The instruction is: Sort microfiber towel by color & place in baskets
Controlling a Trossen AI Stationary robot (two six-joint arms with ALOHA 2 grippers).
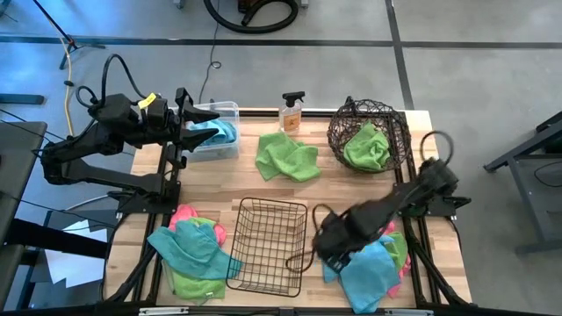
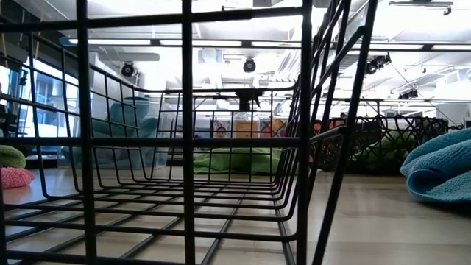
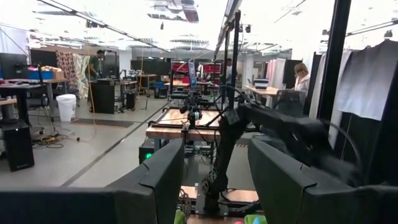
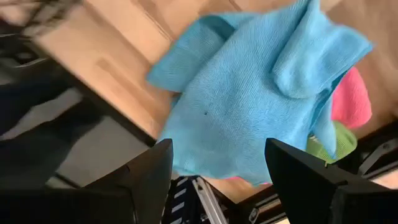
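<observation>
Right wrist view shows the right gripper (image 4: 214,177) spread wide and empty above the teal-blue towel (image 4: 249,93), which lies atop pink (image 4: 351,99) and green cloths at the table's edge. Closing too deep risks lifting several colours together

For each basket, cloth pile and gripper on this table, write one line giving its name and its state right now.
Clear bin: holds a blue cloth.
Round wire basket: holds a green cloth.
Black grid basket: empty.
Loose green cloth: crumpled on the table.
Left pile: unsorted.
Right pile: unsorted, blue on top.
Left gripper: open, over the clear bin.
Right gripper: open, above the right pile.
</observation>
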